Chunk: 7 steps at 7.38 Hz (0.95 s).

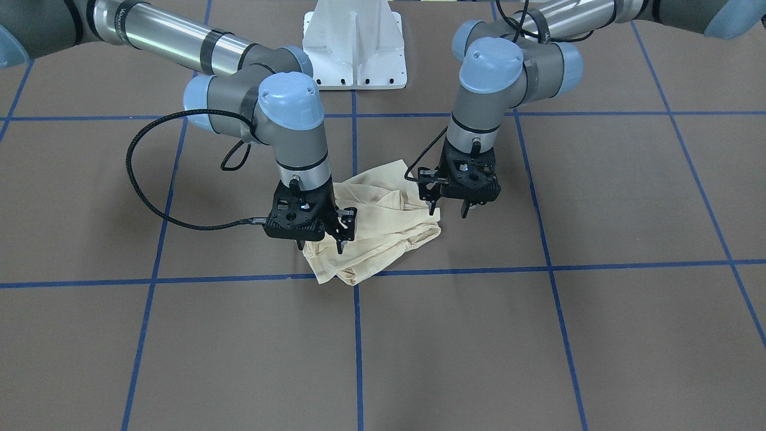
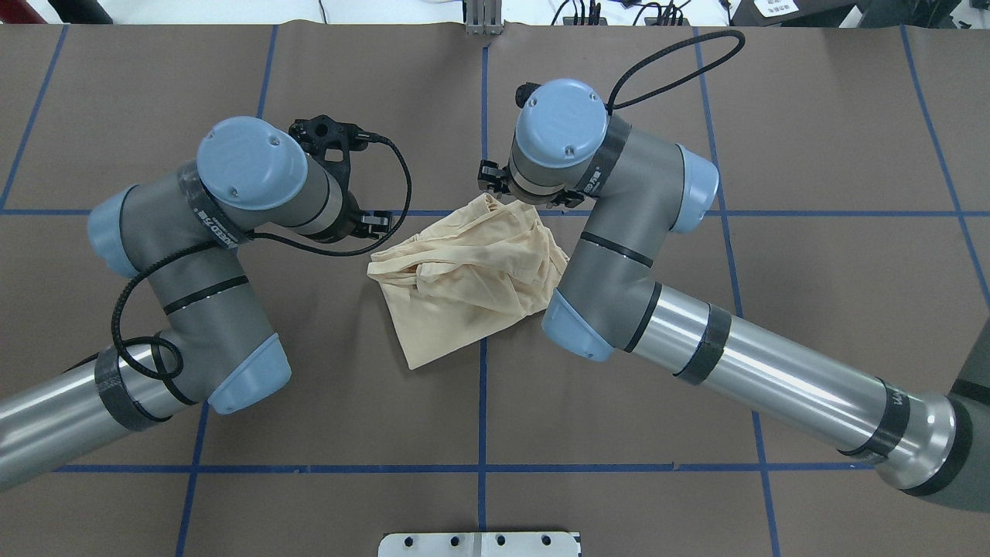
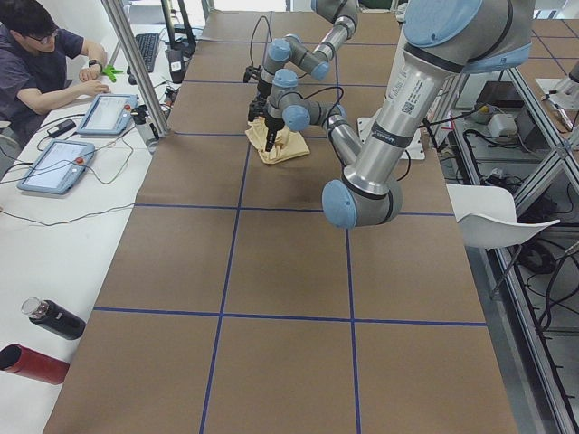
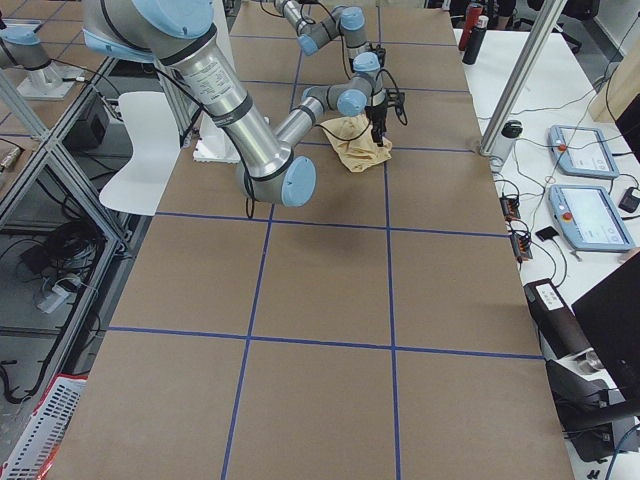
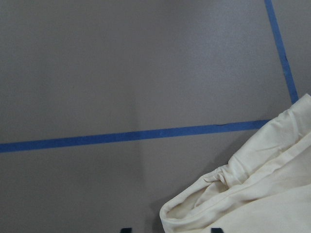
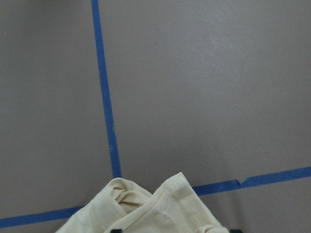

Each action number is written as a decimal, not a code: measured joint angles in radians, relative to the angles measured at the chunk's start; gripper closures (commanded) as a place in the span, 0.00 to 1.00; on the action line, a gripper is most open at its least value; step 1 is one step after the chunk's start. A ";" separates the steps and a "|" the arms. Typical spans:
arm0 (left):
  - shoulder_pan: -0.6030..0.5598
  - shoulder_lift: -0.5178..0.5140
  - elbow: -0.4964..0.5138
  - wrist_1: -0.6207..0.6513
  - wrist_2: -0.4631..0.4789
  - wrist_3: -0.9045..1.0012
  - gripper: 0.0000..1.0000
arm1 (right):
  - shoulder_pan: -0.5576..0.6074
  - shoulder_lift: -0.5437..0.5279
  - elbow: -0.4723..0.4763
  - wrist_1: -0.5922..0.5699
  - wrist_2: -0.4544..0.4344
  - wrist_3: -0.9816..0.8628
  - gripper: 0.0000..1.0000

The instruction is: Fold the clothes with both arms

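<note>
The clothes are one pale cream-yellow shirt [image 1: 383, 224], crumpled in a heap [image 2: 464, 275] at the table's middle, where blue tape lines cross. No print or tag shows. My left gripper [image 1: 447, 211] points down at the heap's edge on the view's right, open, neither finger touching the cloth. My right gripper [image 1: 320, 244] stands open over the opposite edge, fingers straddling the fabric. In the left wrist view a rolled hem [image 5: 233, 194] lies between the two wide-apart fingertips [image 5: 125, 229]. The right wrist view shows a bunched corner [image 6: 150, 206] between its fingertips [image 6: 233, 230].
Brown table cover with a blue tape grid [image 1: 356, 335]. The white pedestal base [image 1: 354, 45] stands behind the heap. Beside the table's far side, a person [image 3: 36, 54] sits with tablets [image 3: 54, 165]. Two bottles [image 3: 50, 318] lie there; a white chair [image 3: 493, 212] is on the robot's side.
</note>
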 measured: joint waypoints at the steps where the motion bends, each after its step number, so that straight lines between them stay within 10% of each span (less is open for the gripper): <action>1: -0.040 0.021 -0.003 -0.003 -0.054 0.100 0.00 | -0.006 0.012 0.046 -0.067 0.028 0.008 0.00; 3: -0.101 0.045 -0.002 -0.004 -0.111 0.249 0.00 | -0.100 0.014 0.138 -0.211 0.018 0.071 0.16; 5: -0.118 0.056 -0.001 -0.004 -0.126 0.293 0.00 | -0.213 0.011 0.129 -0.243 -0.085 0.117 0.54; 7: -0.120 0.059 -0.002 -0.004 -0.129 0.299 0.00 | -0.245 0.019 0.084 -0.240 -0.128 0.123 0.60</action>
